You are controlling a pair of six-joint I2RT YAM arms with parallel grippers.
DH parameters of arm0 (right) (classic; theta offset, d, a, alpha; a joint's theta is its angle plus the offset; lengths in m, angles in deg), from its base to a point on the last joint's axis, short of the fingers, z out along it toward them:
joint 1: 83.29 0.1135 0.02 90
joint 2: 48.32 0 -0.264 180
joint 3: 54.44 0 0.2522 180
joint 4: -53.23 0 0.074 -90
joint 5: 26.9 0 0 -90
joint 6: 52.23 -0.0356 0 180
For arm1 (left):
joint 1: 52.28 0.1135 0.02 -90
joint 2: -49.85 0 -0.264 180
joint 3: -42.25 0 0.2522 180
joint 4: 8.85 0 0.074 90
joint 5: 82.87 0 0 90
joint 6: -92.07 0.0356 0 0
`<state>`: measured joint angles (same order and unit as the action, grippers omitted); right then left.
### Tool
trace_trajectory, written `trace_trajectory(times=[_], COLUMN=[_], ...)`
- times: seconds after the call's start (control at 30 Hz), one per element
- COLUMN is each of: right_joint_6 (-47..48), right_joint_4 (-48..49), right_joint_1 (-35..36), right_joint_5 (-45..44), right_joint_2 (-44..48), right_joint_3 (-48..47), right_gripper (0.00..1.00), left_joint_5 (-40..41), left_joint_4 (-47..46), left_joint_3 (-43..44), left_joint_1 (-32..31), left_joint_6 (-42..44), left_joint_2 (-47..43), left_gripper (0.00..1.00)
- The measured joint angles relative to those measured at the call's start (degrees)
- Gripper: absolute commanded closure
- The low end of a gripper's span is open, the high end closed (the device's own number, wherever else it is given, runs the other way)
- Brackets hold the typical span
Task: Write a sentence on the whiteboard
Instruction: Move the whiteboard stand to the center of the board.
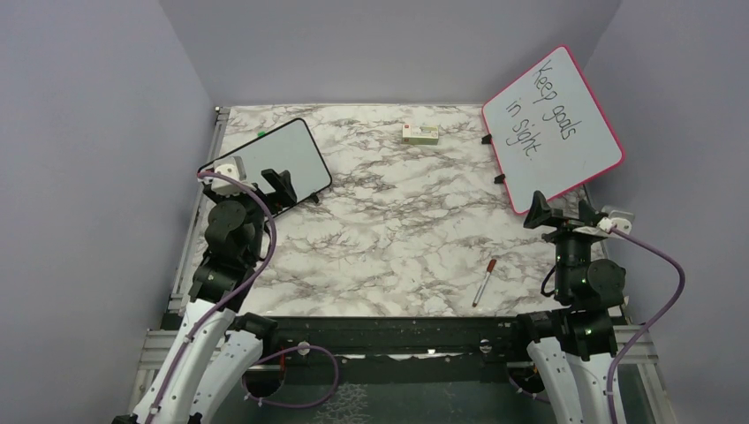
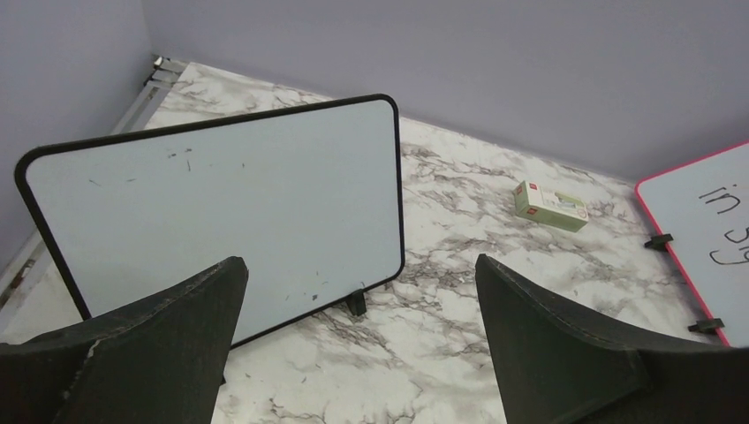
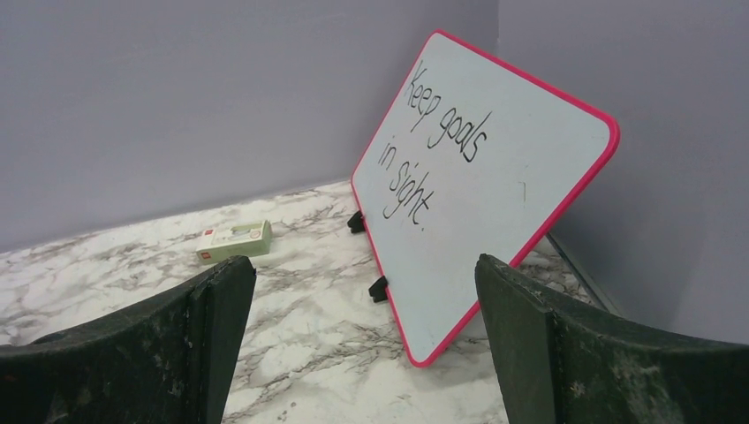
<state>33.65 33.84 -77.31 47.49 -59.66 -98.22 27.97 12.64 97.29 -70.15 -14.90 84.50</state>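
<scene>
Marble table (image 1: 397,238): whiteboard (image 1: 284,157) upper left blank; left gripper (image 1: 279,183) and right gripper (image 1: 562,215) spread, empty; next, grab the blank whiteboard

- whiteboard (image 1: 283,159): 10 o'clock on table (image 1: 397,230)
- larger board (image 1: 552,124): 2 o'clock
- box (image 1: 420,133): 12 o'clock, between the boards
- marker (image 1: 484,281): 5 o'clock, near front edge

Soft, even light fills all three views, leaving only faint shadows on the marble table (image 1: 397,256) and a dull grey sheen on the whiteboard (image 1: 281,162), while the near fingers (image 2: 132,353) look dark and slightly soft against sharp backgrounds.
</scene>
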Motion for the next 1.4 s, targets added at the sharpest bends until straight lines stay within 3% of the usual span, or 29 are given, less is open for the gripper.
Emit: trace_trajectory(times=[0.47,0.8,1.0,1.23,1.4], right_joint_6=[-1.3,-1.5,-1.5,-1.4,-1.4], right_joint_4=[0.0,-0.1,-0.1,-0.1,-0.1], right_joint_1=[0.4,1.9,2.6,3.8,4.5], right_joint_5=[0.6,0.5,0.4,0.1,-0.1], right_joint_2=[0.7,2.6,3.9,5.1,5.7], right_joint_3=[0.0,0.0,0.0,0.3,0.5], right_gripper=[0.00,0.00,0.00,0.00,0.00], left_joint_5=[-0.5,2.5,3.5,6.8,9.7], left_joint_4=[-2.1,4.0,8.3,10.9,10.6], left_joint_3=[-6.6,-4.9,-3.9,-4.2,-5.0], left_joint_1=[0.2,0.3,3.5,6.9,7.4], left_joint_6=[-8.7,-14.7,-20.4,-28.2,-31.5], left_joint_2=[2.6,15.5,23.3,27.2,29.7], left_gripper=[0.01,0.01,0.01,0.10,0.25])
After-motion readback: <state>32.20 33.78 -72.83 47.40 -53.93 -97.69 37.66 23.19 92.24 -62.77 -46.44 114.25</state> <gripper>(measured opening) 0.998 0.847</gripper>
